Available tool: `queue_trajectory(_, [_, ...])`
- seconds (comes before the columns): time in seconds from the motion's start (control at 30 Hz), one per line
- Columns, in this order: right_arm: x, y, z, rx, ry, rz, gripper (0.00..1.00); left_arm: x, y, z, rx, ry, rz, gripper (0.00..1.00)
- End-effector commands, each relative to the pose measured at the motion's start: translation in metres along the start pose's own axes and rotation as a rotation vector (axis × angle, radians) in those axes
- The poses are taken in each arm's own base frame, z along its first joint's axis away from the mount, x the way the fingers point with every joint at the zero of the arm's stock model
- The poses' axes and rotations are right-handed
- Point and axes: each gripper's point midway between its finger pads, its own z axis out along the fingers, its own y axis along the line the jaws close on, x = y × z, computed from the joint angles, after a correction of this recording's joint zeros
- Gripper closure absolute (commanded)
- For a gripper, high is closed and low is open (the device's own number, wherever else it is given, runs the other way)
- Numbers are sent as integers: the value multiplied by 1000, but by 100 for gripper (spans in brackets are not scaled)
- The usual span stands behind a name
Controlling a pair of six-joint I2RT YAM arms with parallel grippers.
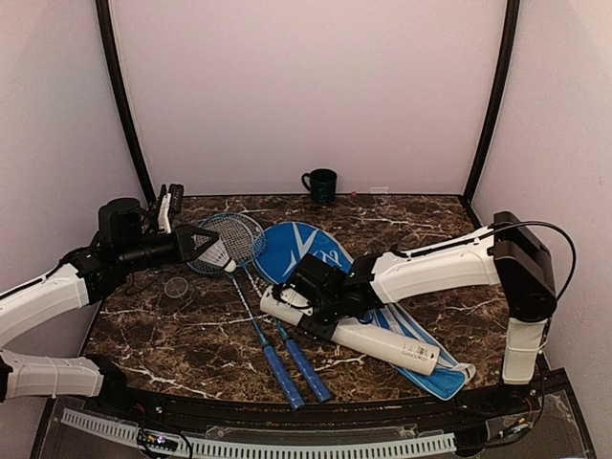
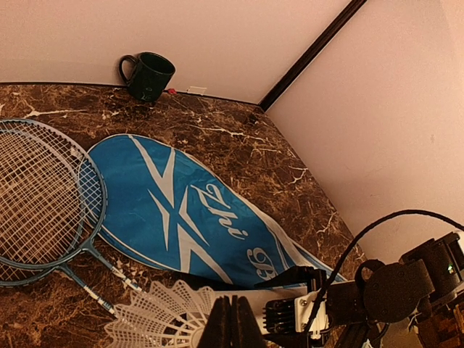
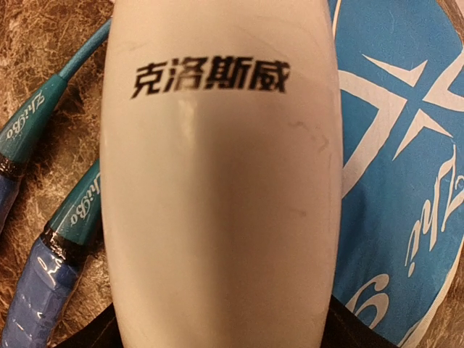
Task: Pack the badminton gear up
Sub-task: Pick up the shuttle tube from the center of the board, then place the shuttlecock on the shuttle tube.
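Left gripper (image 1: 203, 245) pinches a white feather shuttlecock (image 1: 219, 254) above the heads of the 2 rackets (image 1: 239, 234), far left. Right gripper (image 1: 320, 298) clamps the white tube (image 1: 387, 344), which lies across the blue cover (image 1: 298, 245), near centre.

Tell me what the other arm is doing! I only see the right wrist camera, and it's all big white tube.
Observer: The left hand is holding a white shuttlecock, up over the racket heads.
Operator: Where on the tube is my hand?
Observer: The right hand grips the tube near its left end, the end closer to the shuttlecock.
Operator: Is anything else on the table?
Observer: A dark green mug stands at the back by the wall, apart from the badminton things.
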Motion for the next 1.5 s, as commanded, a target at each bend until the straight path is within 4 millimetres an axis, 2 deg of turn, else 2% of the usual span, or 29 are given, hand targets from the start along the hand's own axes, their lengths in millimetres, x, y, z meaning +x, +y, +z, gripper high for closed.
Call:
queue_trajectory(0.0, [-16, -11, -9, 34, -92, 13, 26, -2, -3, -2, 24, -18, -4, 100])
queue_trajectory(0.2, [-26, -19, -24, 65, -198, 33, 29, -4, -3, -3, 23, -25, -11, 100])
queue_trajectory(0.33, [-40, -27, -44, 90, -301, 62, 33, -6, -4, -3, 23, -39, -23, 100])
queue_trajectory(0.4, [-34, -29, -47, 102, -321, 70, 33, -8, -5, -2, 31, -48, -37, 100])
queue_trajectory(0.57, [-50, -40, -75, 135, -449, 113, 34, -17, -13, 0, 78, -73, -59, 100])
queue_trajectory(0.67, [-58, -45, -92, 140, -532, 141, 33, -22, -23, 2, 122, -68, -66, 100])
queue_trajectory(0.73, [-61, -44, -95, 133, -572, 155, 33, -25, -31, 2, 160, -68, -80, 100])
queue_trajectory(0.8, [-69, -48, -112, 132, -640, 180, 32, -27, -39, 3, 201, -71, -90, 100])
queue_trajectory(1.07, [-95, -48, -140, 125, -773, 207, 32, -52, -72, 1, 286, -114, -87, 100])
queue_trajectory(1.23, [-104, -43, -150, 123, -837, 225, 32, -63, -82, -2, 326, -150, -102, 100])
queue_trajectory(1.47, [-100, -40, -149, 124, -840, 225, 31, -73, -84, -10, 284, -178, -57, 100])
